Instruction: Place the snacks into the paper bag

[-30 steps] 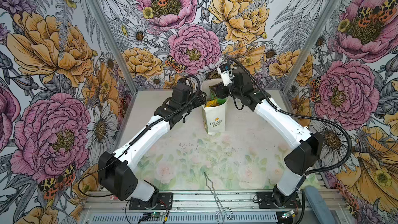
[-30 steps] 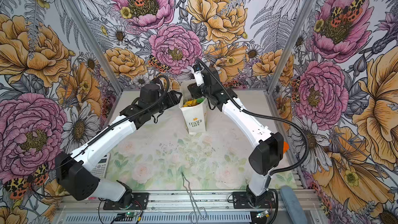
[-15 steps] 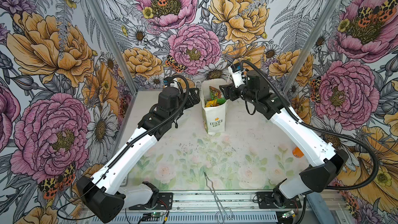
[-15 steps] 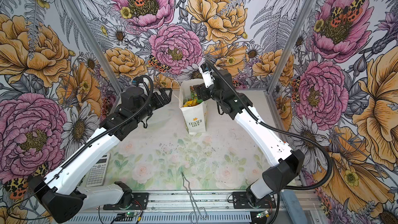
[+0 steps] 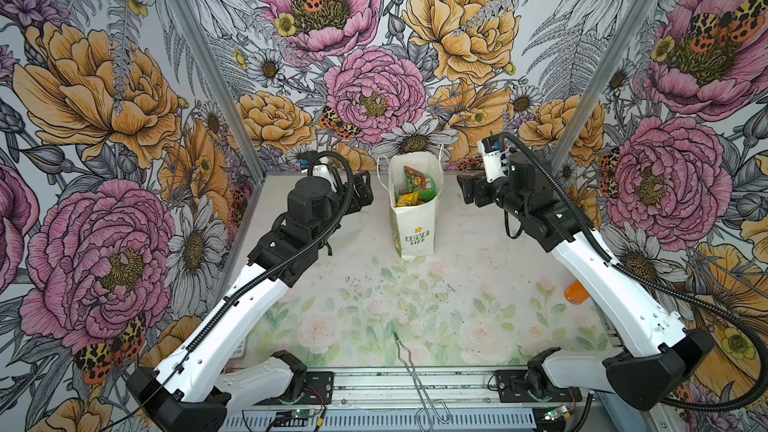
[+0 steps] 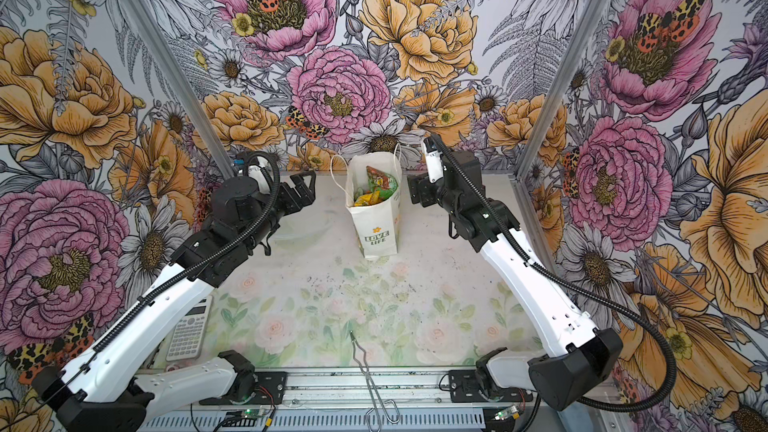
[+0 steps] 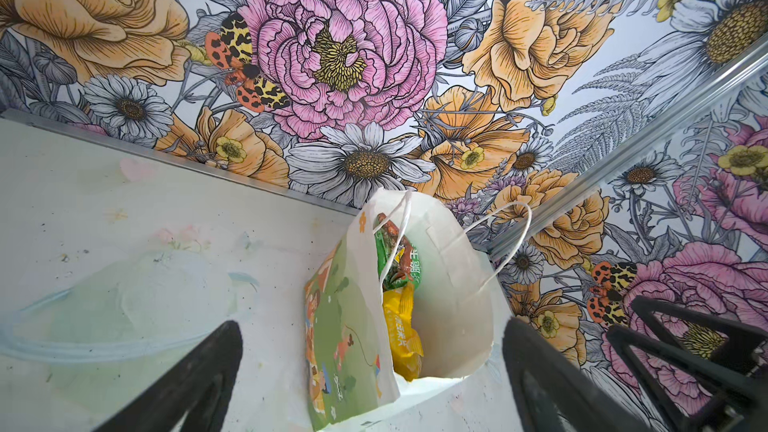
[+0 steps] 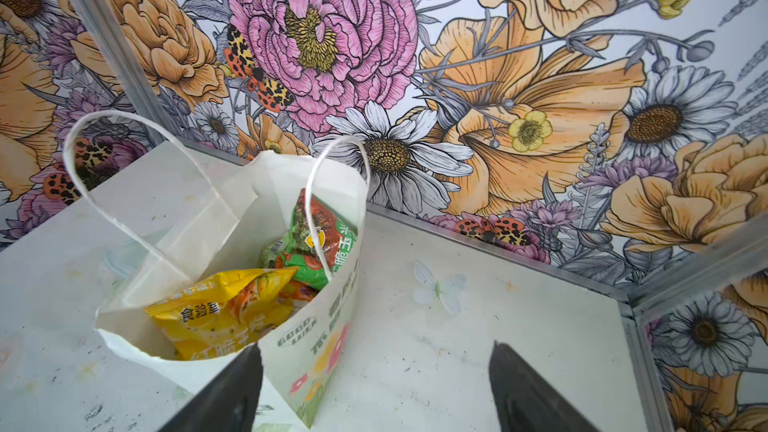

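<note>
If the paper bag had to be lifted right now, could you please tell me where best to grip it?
Take the string handles, coming straight down from above. The paper bag stands upright, and both loops rise free above its open rim, clear of the snacks inside. A pinch on a thin paper wall would probably crumple it, so a loop looks like the safer hold.
</note>
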You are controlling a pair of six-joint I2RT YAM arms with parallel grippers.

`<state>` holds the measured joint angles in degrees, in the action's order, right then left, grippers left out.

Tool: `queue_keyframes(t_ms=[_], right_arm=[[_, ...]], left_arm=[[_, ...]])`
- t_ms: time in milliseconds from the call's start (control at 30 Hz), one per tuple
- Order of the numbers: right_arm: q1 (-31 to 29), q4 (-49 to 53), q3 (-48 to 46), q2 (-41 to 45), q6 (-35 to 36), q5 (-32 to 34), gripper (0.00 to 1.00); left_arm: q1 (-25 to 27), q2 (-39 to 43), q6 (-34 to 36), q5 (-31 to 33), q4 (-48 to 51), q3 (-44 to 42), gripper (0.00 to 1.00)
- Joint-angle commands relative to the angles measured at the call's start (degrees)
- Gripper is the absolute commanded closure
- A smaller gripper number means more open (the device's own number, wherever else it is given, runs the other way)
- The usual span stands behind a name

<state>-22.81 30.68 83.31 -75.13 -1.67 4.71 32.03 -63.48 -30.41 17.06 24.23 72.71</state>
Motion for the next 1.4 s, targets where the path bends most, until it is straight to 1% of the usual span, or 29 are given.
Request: queue_keyframes(t_ms=[0,267,400,600,733,800,900,1000,1067,1167,1233,1367], right_arm=[[1.89,-0.09,-1.03,1.98,-1.48,-1.15,0.13],[4.81,-0.13,-2.00,2.12,-2.31,-3.21,0.13],[6.43,-0.26,-2.37,1.10,-2.25,-3.46,0.13],[11.20,-0.81,-2.80,-1.88,-3.96,-6.08,0.12],[14.10,-3.12,-4.63,-3.25,-4.73,-9.02,0.12],[15.51,-5.19,-6.28,-3.69,-4.89,-9.86,0.12],[17.60,-9.48,-9.72,-3.79,-4.77,-10.24,0.12],[19.81,-15.87,-15.31,-3.45,-3.98,-10.51,0.12],[21.18,-20.89,-19.99,-3.02,-3.43,-11.61,0.12],[23.01,-30.06,-28.18,-1.86,-4.04,-12.06,0.12],[23.56,-36.04,-33.64,-1.17,-3.39,-11.04,0.11],[24.13,-41.73,-41.11,-0.72,-1.62,-9.36,0.10]], left_arm=[[-0.17,1.45,2.46,2.33,0.52,-0.94,0.01],[-1.29,2.75,2.66,3.22,0.96,-1.25,0.01],[-1.69,3.59,4.43,5.26,1.30,-2.10,0.01],[-4.70,4.79,8.04,6.58,1.28,-3.78,0.01],[-6.49,5.19,12.95,8.24,-0.03,-5.70,0.01],[-7.81,5.51,15.07,7.86,-1.40,-7.30,0.01],[-10.30,6.74,17.89,6.25,-5.20,-10.87,0.01],[-13.12,8.68,20.83,4.09,-10.97,-15.67,0.01],[-14.60,10.06,22.63,3.82,-14.59,-18.76,0.01],[-17.22,11.02,23.95,3.30,-16.80,-21.30,0.01],[-18.86,11.10,24.66,2.83,-18.01,-22.60,0.01],[-21.13,10.72,26.60,1.81,-23.44,-26.82,0.01]])
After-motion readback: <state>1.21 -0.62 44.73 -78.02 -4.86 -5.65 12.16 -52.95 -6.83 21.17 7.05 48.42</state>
